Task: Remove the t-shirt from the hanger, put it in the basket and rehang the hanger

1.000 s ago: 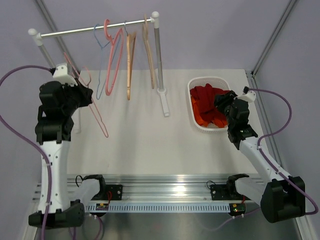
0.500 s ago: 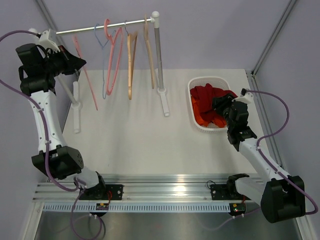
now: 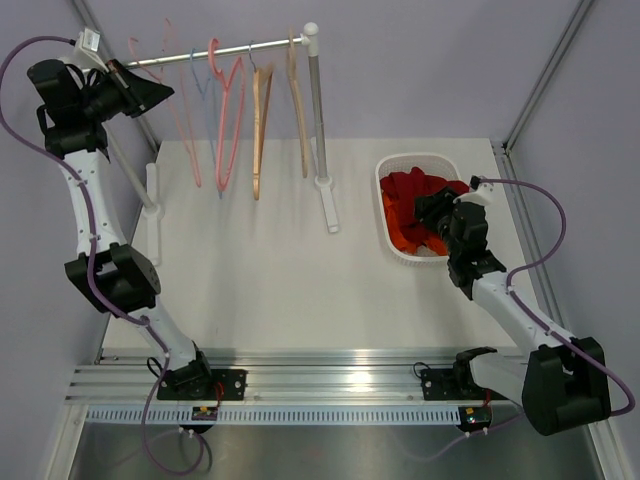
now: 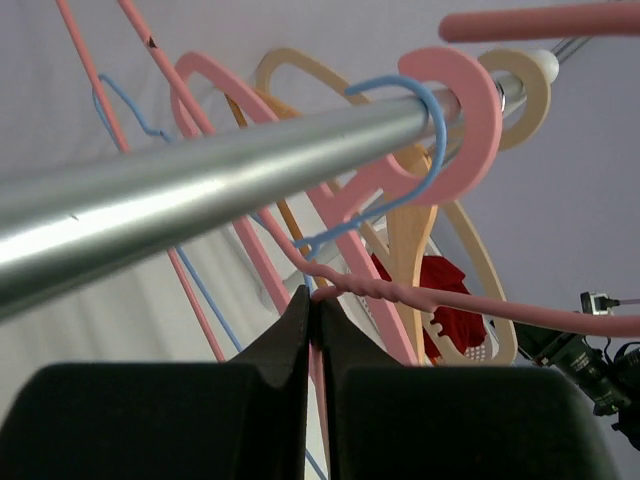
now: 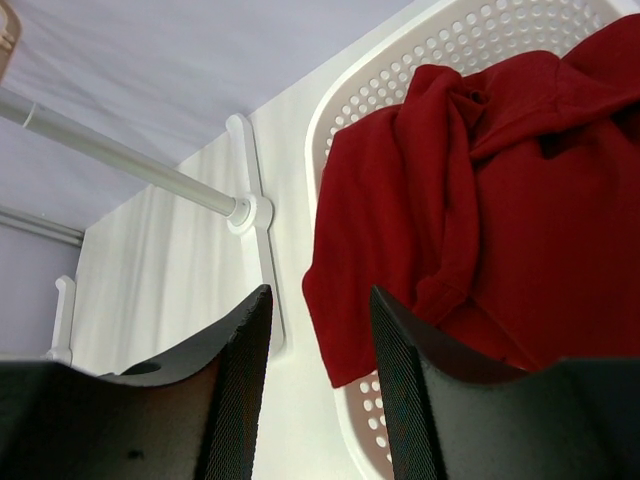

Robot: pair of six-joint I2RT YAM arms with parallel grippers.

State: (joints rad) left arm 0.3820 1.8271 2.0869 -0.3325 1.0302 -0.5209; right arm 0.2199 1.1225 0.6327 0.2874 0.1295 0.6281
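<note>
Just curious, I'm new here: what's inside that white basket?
A crumpled red t-shirt, with some orange fabric beneath it. The clothes hide the bottom of the white basket.

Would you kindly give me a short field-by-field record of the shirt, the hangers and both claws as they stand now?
shirt: red t-shirt, bunched in the white basket, on no hanger
rail: metal rail carrying bare hangers, among them a thick pink hanger and wooden hangers
left claw: shut on the thin pink hanger, raised beside the rail
right claw: open, holding nothing, facing the basket and shirt
</note>
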